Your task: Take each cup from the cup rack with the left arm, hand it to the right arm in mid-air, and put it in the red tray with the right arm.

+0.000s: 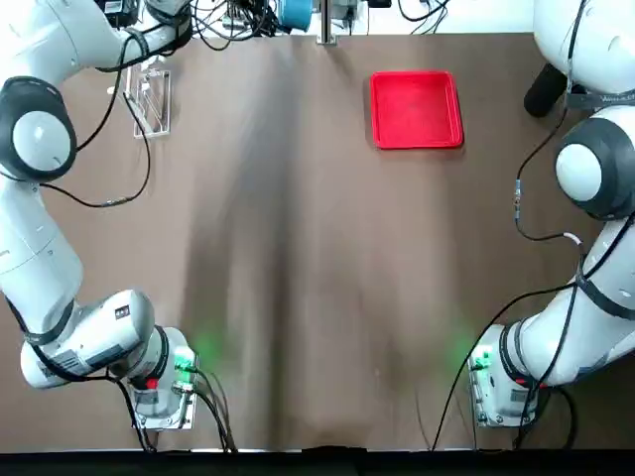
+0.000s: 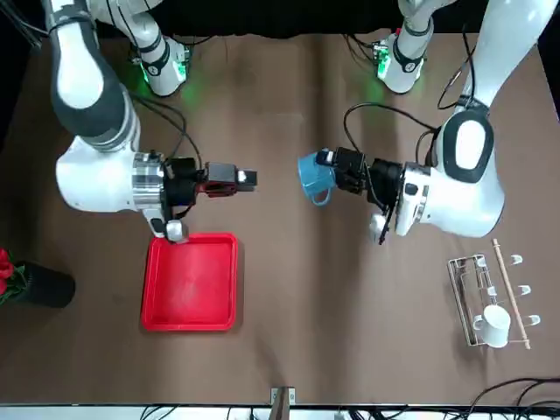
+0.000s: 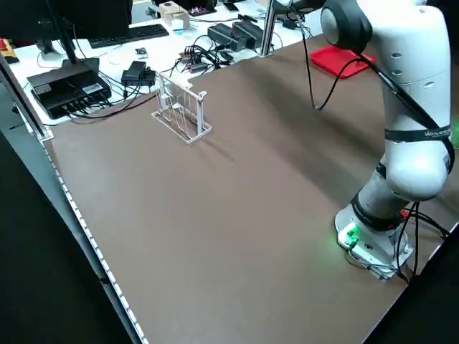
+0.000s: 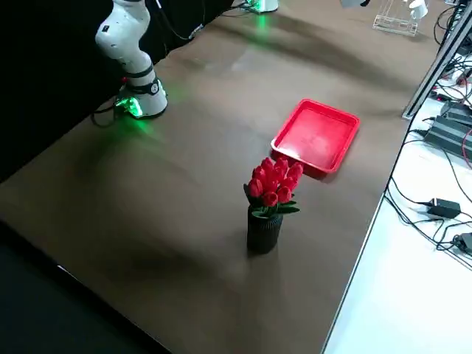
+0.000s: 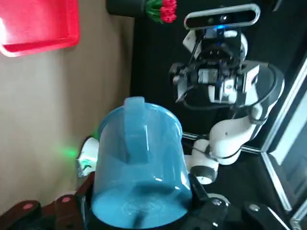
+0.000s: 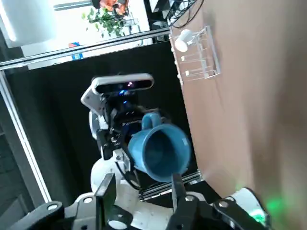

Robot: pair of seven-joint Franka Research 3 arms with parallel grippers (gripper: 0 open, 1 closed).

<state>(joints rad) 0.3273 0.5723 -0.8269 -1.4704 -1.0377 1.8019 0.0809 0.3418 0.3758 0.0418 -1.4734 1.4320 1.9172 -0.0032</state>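
1. Left end effector (image 2: 328, 179) sits mid-frame in the front view, a bit right of centre, clamped on the blue cup (image 2: 311, 178). The cup is up in the air over the worktop (image 2: 289, 289), lying sideways with its mouth facing the other arm.
2. Left wrist view backs that up: the blue cup (image 5: 139, 163) fills the lower middle, with dark fingers (image 5: 199, 191) hugging its base on both sides.
3. Right end effector (image 2: 248, 179) is left of centre in the front view, pointing at the cup with a clear gap between them, not touching. Its fingers (image 6: 106, 194) are spread apart in the right wrist view, with the blue cup (image 6: 160, 151) lined up beyond them.
4. White cup (image 2: 494, 325) is on the rack (image 2: 486, 297), lower right of the front view, well apart from both arms.
5. Red tray (image 2: 192, 282) lies flat on the worktop, lower left of the front view, just below the right arm's wrist. Nothing in it.
6. Black vase of red flowers (image 4: 267, 206) stands near the tray in the right side view.
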